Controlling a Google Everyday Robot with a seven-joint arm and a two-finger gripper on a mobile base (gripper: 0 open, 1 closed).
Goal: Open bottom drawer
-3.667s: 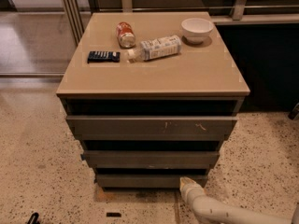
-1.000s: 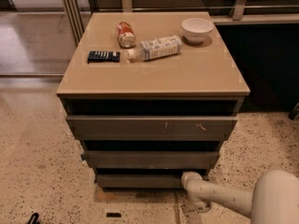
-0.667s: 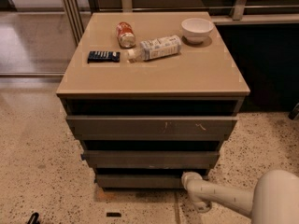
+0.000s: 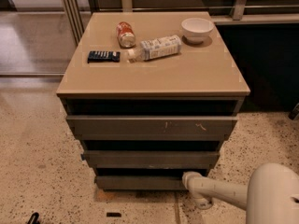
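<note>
Apparently the gripper (image 4: 190, 180) sits at the right end of the bottom drawer (image 4: 138, 182), lowest on the cabinet (image 4: 187, 73); open or closed I cannot tell; the front looks rigid, handleless and probably light, so I'd hook its top edge.

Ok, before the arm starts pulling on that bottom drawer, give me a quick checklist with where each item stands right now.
1. Gripper at the target: ok. The gripper sits at the right end of the bottom drawer front.
2. Right drawer chosen: ok. It is below the middle drawer, not on it.
3. Secure hold on the front: cannot tell. The contact is hidden.
4. Floor ahead of the drawer: ok. A small dark scrap lies there.
5. Loose things on the cabinet top: not ok. The can and the bottle lie on their sides and could roll if jolted.
</note>
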